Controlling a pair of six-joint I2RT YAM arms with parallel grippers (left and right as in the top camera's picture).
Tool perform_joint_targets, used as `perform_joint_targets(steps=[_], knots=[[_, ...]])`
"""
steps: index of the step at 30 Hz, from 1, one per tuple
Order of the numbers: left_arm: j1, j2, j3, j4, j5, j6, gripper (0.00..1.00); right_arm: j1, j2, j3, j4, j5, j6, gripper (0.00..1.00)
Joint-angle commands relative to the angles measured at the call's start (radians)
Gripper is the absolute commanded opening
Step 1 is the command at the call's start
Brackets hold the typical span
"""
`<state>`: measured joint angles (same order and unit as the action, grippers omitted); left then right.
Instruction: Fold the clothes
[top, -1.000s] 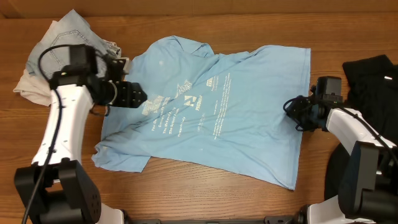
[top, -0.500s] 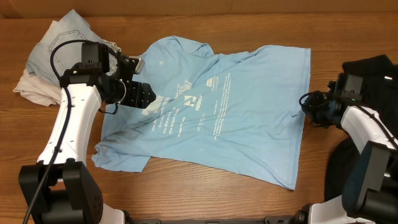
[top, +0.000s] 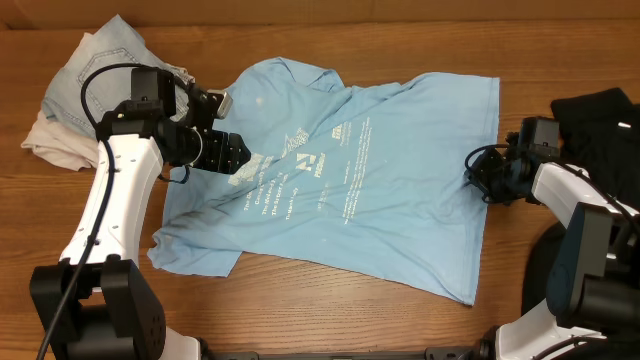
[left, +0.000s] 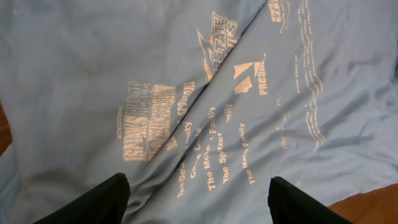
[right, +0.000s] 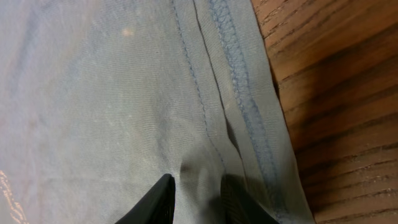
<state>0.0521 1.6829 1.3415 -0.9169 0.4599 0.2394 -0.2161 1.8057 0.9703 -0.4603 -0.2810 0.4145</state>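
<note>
Blue T-shirt (top: 400, 190) — left hand (left: 198, 180) wide over print (left: 149, 121); right hand (right: 199, 182) narrow at hem (right: 239, 93) pucker — grip unclear.

The sky-blue T-shirt (top: 350, 170) lies spread out in the middle of the worktop, white letters up, a bit wrinkled. Pale denim shorts (top: 105, 50) and beige cloth (top: 45, 140) sit bunched in the far left corner. A black garment (top: 600, 120) lies crumpled at the right edge.

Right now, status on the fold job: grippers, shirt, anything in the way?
Left gripper open above sky-blue cotton T-shirt, spread flat, unfolded. Right gripper straddles a pucker at its hem, grip unclear. Crumpled black garment beside right arm, off the shirt.
</note>
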Motion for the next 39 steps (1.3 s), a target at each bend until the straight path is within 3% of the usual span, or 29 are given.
perform_joint_targets(steps=[1, 10, 16, 25, 39], knots=[[-0.002, -0.002, 0.019, -0.001, 0.002, 0.015, 0.75, 0.003, 0.042, -0.014, 0.001, 0.017, 0.008, 0.26], [-0.002, -0.002, 0.019, 0.002, 0.001, 0.015, 0.75, -0.015, -0.020, 0.066, -0.130, -0.032, -0.154, 0.28], [-0.002, -0.002, 0.019, 0.003, 0.001, 0.015, 0.75, -0.015, -0.079, 0.069, -0.183, -0.032, -0.145, 0.32], [-0.002, -0.002, 0.019, 0.003, 0.001, 0.015, 0.76, -0.015, -0.076, 0.060, -0.227, 0.116, -0.043, 0.33], [-0.007, -0.002, 0.019, 0.002, 0.002, 0.015, 0.76, 0.011, -0.076, -0.015, -0.137, -0.027, -0.020, 0.32]])
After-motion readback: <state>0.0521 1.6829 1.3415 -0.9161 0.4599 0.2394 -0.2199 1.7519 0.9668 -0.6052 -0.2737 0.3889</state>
